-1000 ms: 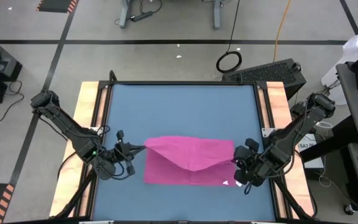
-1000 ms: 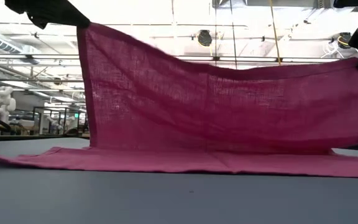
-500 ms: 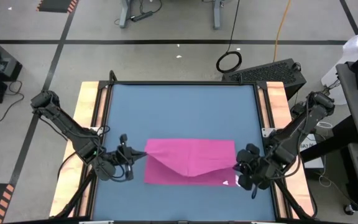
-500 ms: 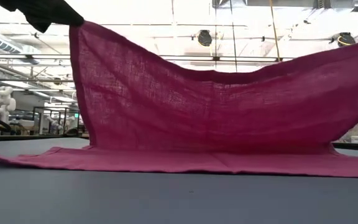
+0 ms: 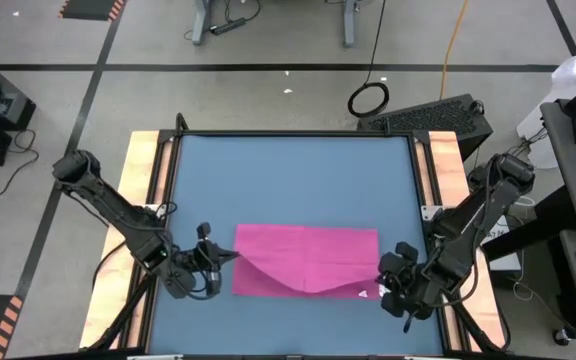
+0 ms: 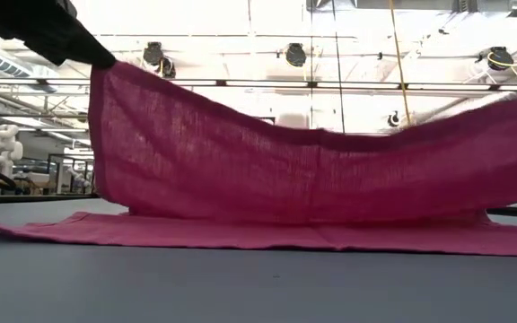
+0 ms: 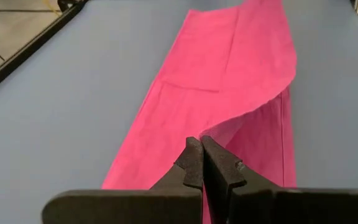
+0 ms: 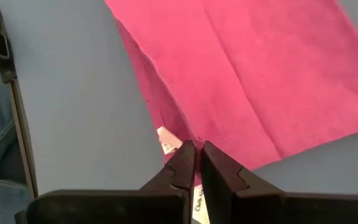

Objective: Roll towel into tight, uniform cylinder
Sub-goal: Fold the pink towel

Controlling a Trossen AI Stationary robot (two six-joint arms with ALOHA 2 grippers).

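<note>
The magenta-pink towel point(image 5: 308, 255) lies on the blue table point(image 5: 288, 170), its near part flat. One long edge is raised and sags in the middle point(image 6: 312, 135). My left gripper point(image 5: 230, 257) is shut on the raised edge's left corner; it also shows in the low view point(image 6: 79, 45). My right gripper point(image 5: 381, 283) is shut on the right corner, beside the white tag point(image 8: 165, 140). My left gripper pinches the towel's raised left corner point(image 7: 219, 134) between its two fingers, coming slanted down from the table's left. The cloth hangs from there down to the table, slack toward the middle. My right gripper pinches the raised right corner point(image 8: 179, 127) by the white tag, coming from the table's right. The cloth hangs down from it.
Wooden rails point(image 5: 148, 170) run along the table's left and right sides. Bare blue tabletop lies beyond the towel's far edge. A narrow strip of tabletop point(image 6: 240, 287) lies in front of the towel.
Both grippers have gone toward the table's near edge and down, still shut on the corners. The raised edge has come over the flat part and hangs lower, its middle still sagging. The part on the table has stayed.
</note>
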